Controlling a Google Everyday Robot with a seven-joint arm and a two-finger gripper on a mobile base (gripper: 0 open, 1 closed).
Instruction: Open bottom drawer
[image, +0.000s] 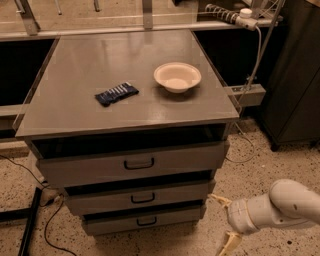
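The bottom drawer (145, 220) is the lowest of three grey drawers in the cabinet, with a small black loop handle (146, 221) at its middle. Its front sits set back under the middle drawer (140, 198). My gripper (223, 222) is low at the right, beside the cabinet's lower right corner, on a white arm (280, 207). Its two tan fingers (220, 201) are spread wide apart and hold nothing. The gripper is to the right of the bottom drawer and does not touch it.
On the cabinet top (75, 107) lie a dark blue snack packet (116, 93) and a white bowl (177, 76). The top drawer (135, 163) is the widest. Black cables (47, 225) run on the speckled floor at the left. A dark cabinet (295, 75) stands at the right.
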